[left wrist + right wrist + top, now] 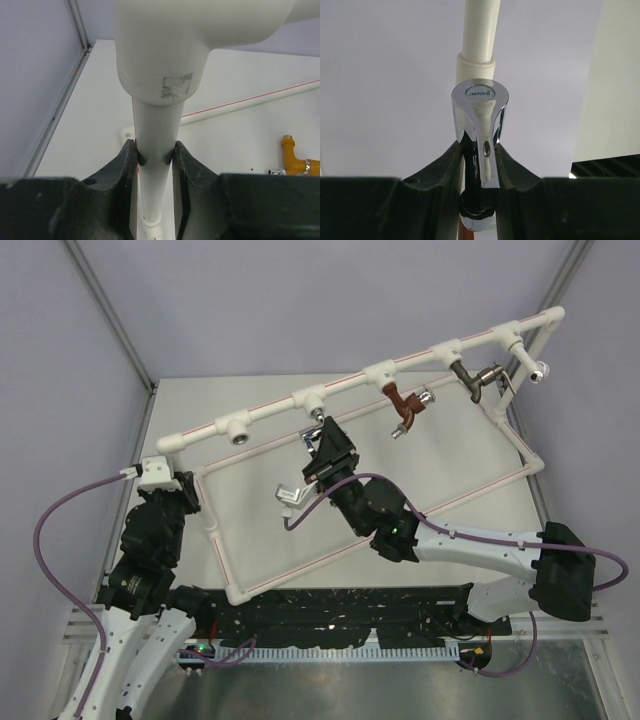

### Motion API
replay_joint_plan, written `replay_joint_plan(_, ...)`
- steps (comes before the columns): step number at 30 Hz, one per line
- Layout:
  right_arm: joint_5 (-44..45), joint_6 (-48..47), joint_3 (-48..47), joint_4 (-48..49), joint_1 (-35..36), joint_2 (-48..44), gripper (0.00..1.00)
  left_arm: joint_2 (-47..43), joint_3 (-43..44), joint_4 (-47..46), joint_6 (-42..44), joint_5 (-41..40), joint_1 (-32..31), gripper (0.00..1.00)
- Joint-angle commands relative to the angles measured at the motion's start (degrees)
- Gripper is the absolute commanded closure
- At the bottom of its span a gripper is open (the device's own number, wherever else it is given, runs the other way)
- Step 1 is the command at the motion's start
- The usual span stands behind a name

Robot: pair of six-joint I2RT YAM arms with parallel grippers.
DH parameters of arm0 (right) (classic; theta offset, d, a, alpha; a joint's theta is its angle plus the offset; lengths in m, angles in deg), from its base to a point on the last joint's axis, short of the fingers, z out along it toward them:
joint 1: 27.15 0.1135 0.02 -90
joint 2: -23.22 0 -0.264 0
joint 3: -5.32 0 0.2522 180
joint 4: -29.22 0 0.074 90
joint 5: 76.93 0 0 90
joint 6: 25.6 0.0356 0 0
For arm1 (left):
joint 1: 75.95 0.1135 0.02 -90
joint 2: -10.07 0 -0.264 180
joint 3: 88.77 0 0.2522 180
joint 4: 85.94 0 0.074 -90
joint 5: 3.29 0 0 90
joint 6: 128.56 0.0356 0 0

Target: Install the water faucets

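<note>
Pipe frame: white plastic tubing with thin red stripes, standing tilted on the pale matte tabletop. Its top rail carries a row of stubby tee sockets.
First socket: at the frame's left end, showing a round metal-ringed mouth.
Second socket: next along the frame's rail, with the chrome faucet at its mouth. How deep the faucet sits cannot be told.
Third socket: further right on the frame's rail, holding the red-brown faucet, whose spout hangs below the rail.
Fourth socket: near the frame's right end, holding the dark grey faucet, which has a shiny handle to one side.
Orange-yellow faucet: glossy, with an elbow-shaped body. It lies on the tabletop near a red-striped frame pipe, in no socket.
Chrome faucet, surface: mirror-bright, with a rounded handle cap bearing a small oval badge (it reads JMWRR).
Right hand: clamped on the chrome faucet just under the frame's second socket, its black textured fingers pressing both flanks.
Left hand: closed around an upright white pipe at the frame's left corner, just below a fat smooth fitting with a printed mark.
</note>
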Motion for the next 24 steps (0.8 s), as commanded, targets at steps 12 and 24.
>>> replay_joint_plan(12, 5.05, 9.98, -11.26, -16.02, 0.05, -1.65, 0.95, 0.14, -0.92, 4.45, -0.38, 8.08, -1.78, 1.0)
replay_joint_plan(24, 7.17, 14.63, -13.46, -14.78, 0.05, 1.95, 0.95, -0.66, -0.92, 4.45, -0.47, 9.75, -3.01, 1.0)
